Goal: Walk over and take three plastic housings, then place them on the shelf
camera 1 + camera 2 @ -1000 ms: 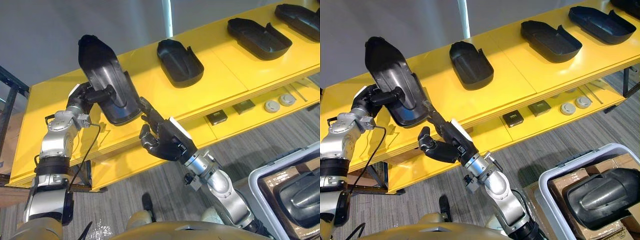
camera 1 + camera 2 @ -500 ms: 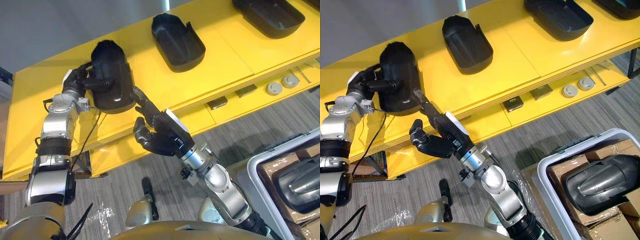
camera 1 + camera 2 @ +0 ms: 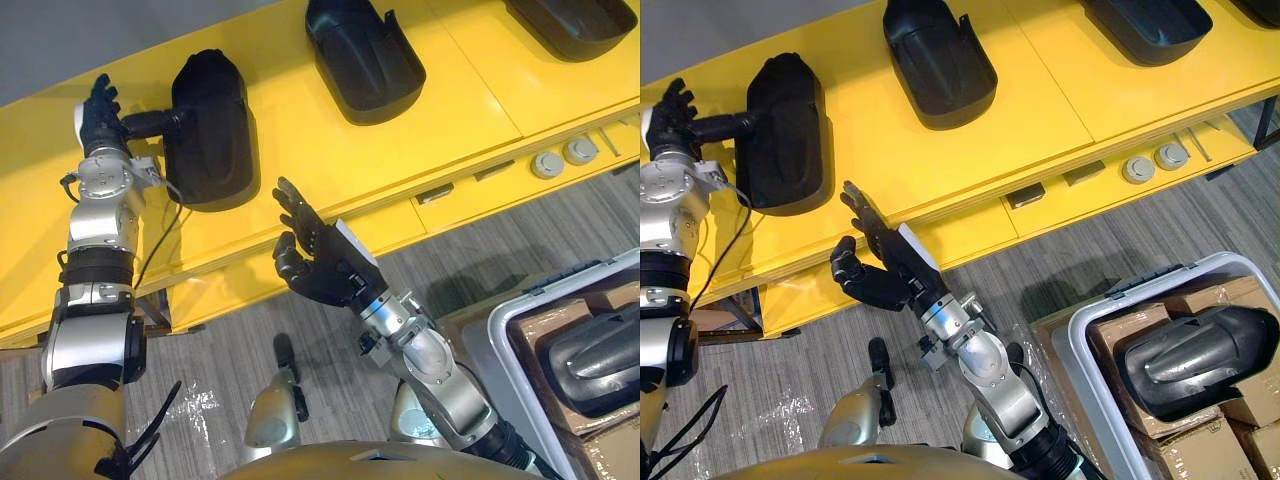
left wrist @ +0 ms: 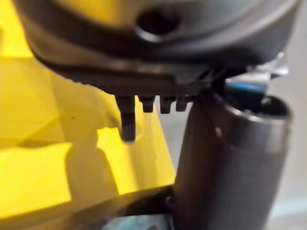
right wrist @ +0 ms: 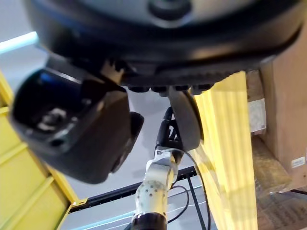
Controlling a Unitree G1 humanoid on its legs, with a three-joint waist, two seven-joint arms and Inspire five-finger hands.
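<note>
We see the black housing [image 3: 210,130] lying flat on the yellow shelf [image 3: 300,150] now, hollow side up. Half a second ago the left hand [image 3: 98,108] held it just above the shelf, gripping its side wall. Now that hand is at the far left end of the shelf with its fingers straight and spread out. The hand's thumb points at the housing, but we cannot tell if they touch.

The right hand [image 3: 318,268] had a fingertip on the housing's near edge before. Now it has dropped away and hangs in front of the shelf edge, apart from the housing. Its fingers are loose and hold nothing.

A second housing [image 3: 360,55] lies further right on the shelf, hollow side up. A third housing [image 3: 575,20] lies past it. A fourth housing [image 3: 1195,360] rests on brown boxes [image 3: 1210,445] in the grey bin [image 3: 1080,330] on the floor.
</note>
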